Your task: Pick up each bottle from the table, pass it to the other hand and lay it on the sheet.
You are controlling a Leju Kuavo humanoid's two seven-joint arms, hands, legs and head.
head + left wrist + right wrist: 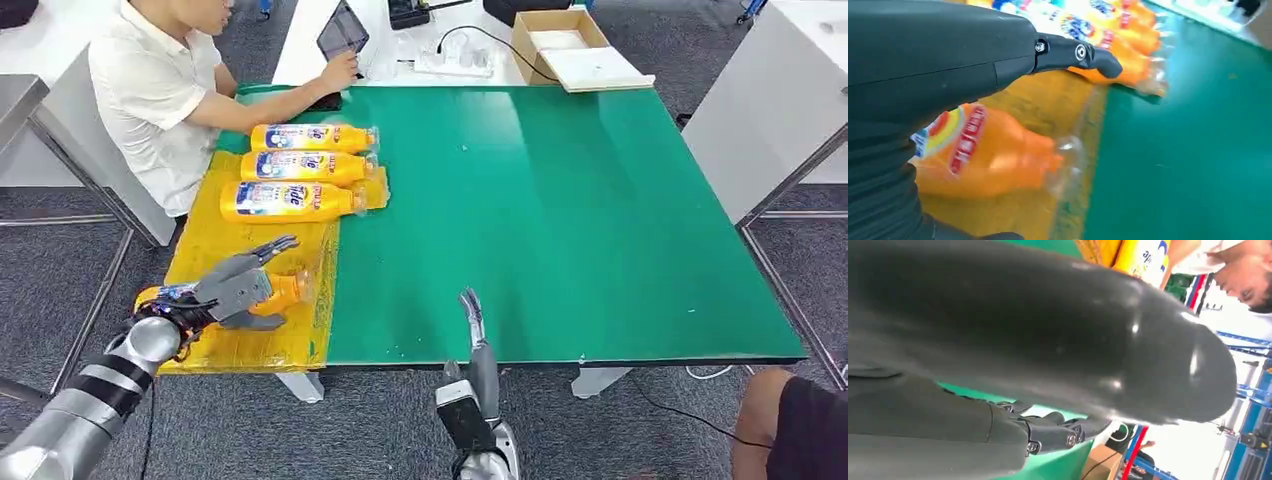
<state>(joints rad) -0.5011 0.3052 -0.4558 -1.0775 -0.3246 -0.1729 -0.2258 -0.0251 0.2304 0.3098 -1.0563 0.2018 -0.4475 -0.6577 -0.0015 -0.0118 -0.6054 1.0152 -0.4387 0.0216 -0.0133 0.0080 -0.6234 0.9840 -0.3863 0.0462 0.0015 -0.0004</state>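
Head view: a fourth bottle lies on the yellow sheet, under the open left hand. Three bottles are already laid side by side farther along the sheet. No bottle is seen on the green surface. The right hand is held spread and empty.

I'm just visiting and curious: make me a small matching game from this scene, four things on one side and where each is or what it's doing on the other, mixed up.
Things:
1. left hand
2. right hand
3. three bottles
4. cardboard box

Places or states:
A. lying side by side at the far end of the yellow sheet
B. holds nothing, over the near edge of the green table
C. beyond the far edge of the green table
D. open above an orange bottle at the near end of the yellow sheet

Pairs: 1-D, 2-B, 3-A, 4-C
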